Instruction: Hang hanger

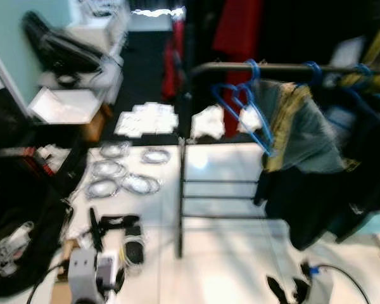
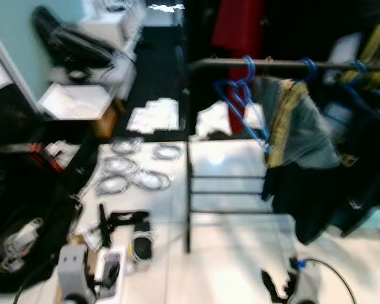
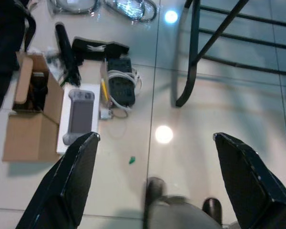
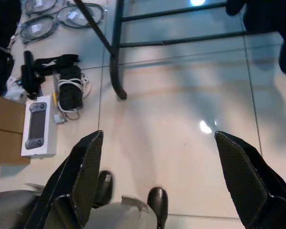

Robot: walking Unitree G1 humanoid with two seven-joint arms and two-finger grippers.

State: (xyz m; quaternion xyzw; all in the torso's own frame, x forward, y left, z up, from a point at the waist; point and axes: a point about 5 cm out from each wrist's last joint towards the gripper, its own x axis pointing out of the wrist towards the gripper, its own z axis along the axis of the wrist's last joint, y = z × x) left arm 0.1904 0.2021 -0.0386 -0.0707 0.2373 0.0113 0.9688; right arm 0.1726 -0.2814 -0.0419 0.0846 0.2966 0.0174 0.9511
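A black clothes rail (image 1: 278,68) crosses the upper right. Empty blue hangers (image 1: 244,107) hang at its left end, beside a grey and olive garment (image 1: 301,126) and dark clothes (image 1: 329,196), with more blue hooks further right. Both arms hang low over the tiled floor, well below the rail. My left gripper (image 3: 156,138) is open, with only floor between its fingers. My right gripper (image 4: 158,136) is also open and holds nothing; its black fingers (image 1: 284,289) show at the bottom edge.
The rack's black leg (image 1: 180,209) and crossbars stand ahead. Bagged cable coils (image 1: 123,172), a power strip (image 3: 120,87), a white device box (image 3: 78,117) and a cardboard box (image 3: 28,126) litter the floor on the left. A black bag (image 1: 19,215) lies far left.
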